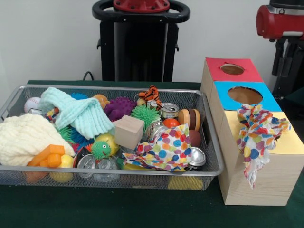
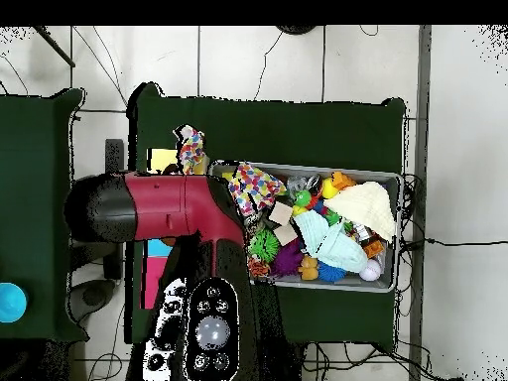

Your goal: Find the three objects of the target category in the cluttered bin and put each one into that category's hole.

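The wire-mesh bin (image 1: 142, 173) is full of mixed objects; it also shows in the overhead view (image 2: 397, 230). One polka-dot cloth (image 1: 164, 152) lies crumpled on top of the clutter at the bin's front right, also seen from overhead (image 2: 256, 189). A second polka-dot cloth (image 1: 259, 130) lies bunched on the yellow-topped wooden box (image 1: 292, 142), covers the hole and hangs down the box's front; it shows from overhead too (image 2: 190, 147). A third polka-dot cloth does not show. The red arm (image 2: 149, 208) shows; the gripper is at the upper right of the front view.
In the bin are a mint-green knitted cloth (image 1: 78, 114), a cream knitted cloth (image 1: 23, 137), a wooden cube (image 1: 128, 132), cans, spiky balls and a tiger toy (image 1: 151, 95). The blue-surrounded hole (image 1: 244, 95) and red-surrounded hole (image 1: 232, 69) stand behind the yellow box.
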Controlling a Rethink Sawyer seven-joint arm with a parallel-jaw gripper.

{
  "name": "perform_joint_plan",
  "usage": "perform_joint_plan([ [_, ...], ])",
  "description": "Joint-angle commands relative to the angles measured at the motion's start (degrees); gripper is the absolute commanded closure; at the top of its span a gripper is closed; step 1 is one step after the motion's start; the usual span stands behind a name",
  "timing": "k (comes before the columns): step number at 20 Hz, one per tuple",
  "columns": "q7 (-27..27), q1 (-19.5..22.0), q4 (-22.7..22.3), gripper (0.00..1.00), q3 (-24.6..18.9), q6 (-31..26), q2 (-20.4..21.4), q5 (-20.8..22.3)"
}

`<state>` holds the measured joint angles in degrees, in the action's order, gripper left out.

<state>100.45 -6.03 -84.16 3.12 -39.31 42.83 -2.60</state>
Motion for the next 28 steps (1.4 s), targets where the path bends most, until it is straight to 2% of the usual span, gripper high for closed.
perform_joint_plan([
  [1,10.0,0.1,-0.1,1.00,-0.9,-3.3,-2.1,-0.5],
  [13,10.7,0.9,3.3,1.00,-0.2,1.9,-7.2,0.3],
  [23,10.9,0.9,2.5,1.00,0.2,3.0,-7.5,0.1],
  [28,10.8,1.1,0.9,1.00,0.3,3.1,-6.3,-0.2],
])
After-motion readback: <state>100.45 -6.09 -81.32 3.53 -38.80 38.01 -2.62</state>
